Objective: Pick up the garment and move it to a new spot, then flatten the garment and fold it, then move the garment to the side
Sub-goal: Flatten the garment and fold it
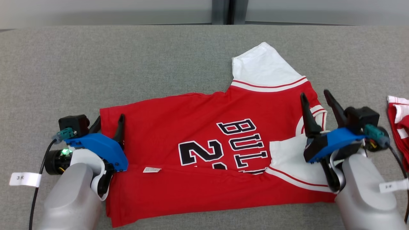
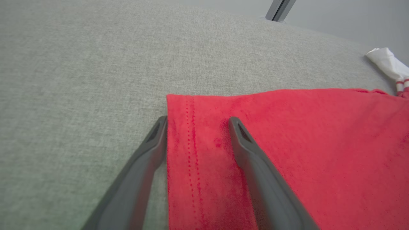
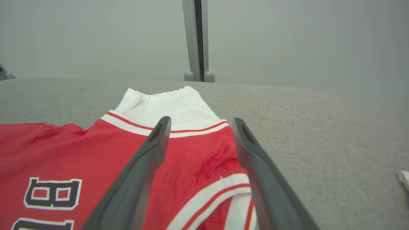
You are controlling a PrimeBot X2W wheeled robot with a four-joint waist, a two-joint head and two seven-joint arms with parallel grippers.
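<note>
The shirt (image 1: 204, 153) lies flat near the middle of the desk (image 1: 96, 64). Its near long edge is folded up over the black lettering, the tucked sleeve (image 1: 287, 156) is laid inward, and the far sleeve (image 1: 265, 65) sticks out from the shirt's far side.

It looks like a thin, soft red knit with white sleeves and striped ribbed trim. I judge it light and limp, so it is likely to sag between two holds and drag on the desk's grey felt-like cover. The double-stitched hem (image 2: 191, 143) and the thicker trim at the shoulder look like the firmest places to pinch.

The left end effector (image 1: 109, 118) is spread and empty. It straddles the hem, with one finger on the desk and the other over red cloth. The right end effector (image 1: 314, 93) is spread and empty above the shirt's collar end.
</note>
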